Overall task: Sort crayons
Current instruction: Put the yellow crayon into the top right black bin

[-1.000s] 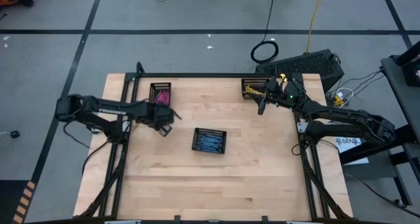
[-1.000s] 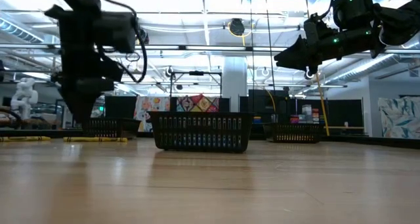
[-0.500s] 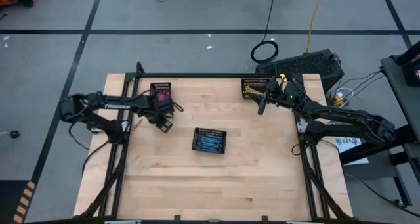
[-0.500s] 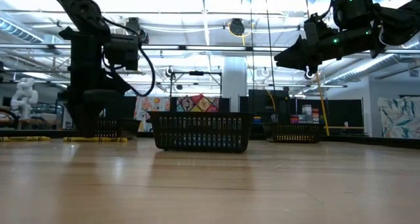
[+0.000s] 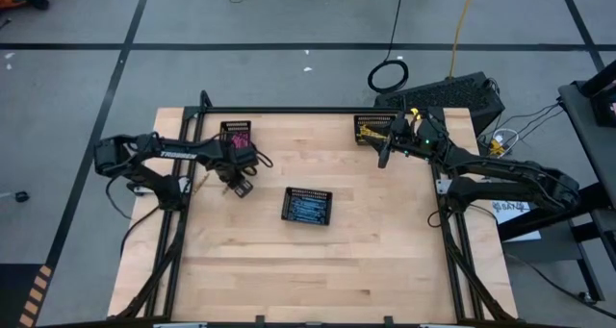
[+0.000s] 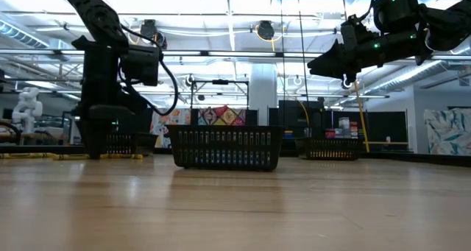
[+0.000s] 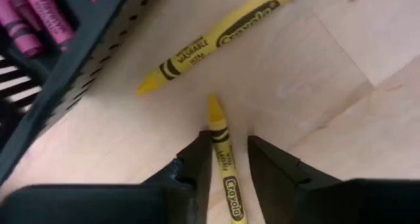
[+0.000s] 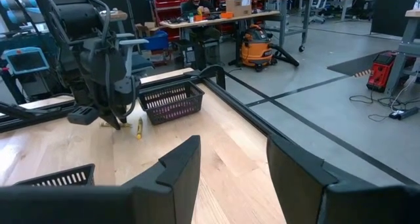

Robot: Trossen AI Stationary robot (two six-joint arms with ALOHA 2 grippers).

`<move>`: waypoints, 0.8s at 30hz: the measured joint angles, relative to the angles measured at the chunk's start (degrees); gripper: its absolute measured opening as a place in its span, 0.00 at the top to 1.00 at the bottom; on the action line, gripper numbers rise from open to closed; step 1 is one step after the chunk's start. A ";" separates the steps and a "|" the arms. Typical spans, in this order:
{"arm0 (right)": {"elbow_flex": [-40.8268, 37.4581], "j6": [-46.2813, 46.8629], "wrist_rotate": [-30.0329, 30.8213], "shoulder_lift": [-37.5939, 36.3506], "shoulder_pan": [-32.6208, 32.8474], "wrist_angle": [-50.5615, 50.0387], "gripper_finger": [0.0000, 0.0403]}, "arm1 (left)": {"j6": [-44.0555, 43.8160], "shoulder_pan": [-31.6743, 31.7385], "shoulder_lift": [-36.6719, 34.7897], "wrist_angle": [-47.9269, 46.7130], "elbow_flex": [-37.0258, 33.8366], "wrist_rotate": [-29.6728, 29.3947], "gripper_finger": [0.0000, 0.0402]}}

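The table [image 5: 318,270] fills the middle of the high view, bare wood across its whole lower half. 3 black mesh trays sit on it: pink crayons [image 5: 237,136] upper left, yellow crayons [image 5: 371,128] upper right, blue crayons [image 5: 308,209] centre. The left gripper [image 7: 227,159], down just below the pink tray [image 5: 234,128], straddles 1 yellow crayon [image 7: 222,155], fingers apart beside it; another yellow crayon [image 7: 216,40] lies near. The right gripper [image 8: 226,155] hangs open beside the upper-right tray.

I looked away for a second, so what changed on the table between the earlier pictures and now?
The left gripper moved down beside the pink-crayon tray and now straddles a yellow crayon lying on the table. The right gripper, near the yellow-crayon tray, and the middle tray stayed put.
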 joint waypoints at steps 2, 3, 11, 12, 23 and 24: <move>0.00 -0.01 0.00 0.00 0.00 0.00 0.60 | 0.15 -0.28 0.00 -0.04 0.00 0.76 0.78; 0.00 -0.03 0.00 0.00 0.00 0.00 0.60 | 0.49 -0.52 0.02 -0.04 -0.02 0.88 0.82; 0.00 -0.13 0.00 0.00 0.00 -0.02 0.60 | 0.93 -2.96 -0.43 -0.87 -0.09 0.69 0.97; 0.00 -0.13 0.00 0.00 0.00 -0.04 0.60 | 0.91 -3.50 -0.82 -1.31 0.14 0.61 0.97; -0.02 -0.65 -0.07 -0.02 0.00 -2.85 0.60 | 1.10 -13.29 -11.72 0.16 0.92 2.06 1.00; -0.02 -1.10 -0.25 -0.02 0.00 -3.36 0.60 | 1.27 -14.27 -12.90 2.82 0.92 0.60 1.00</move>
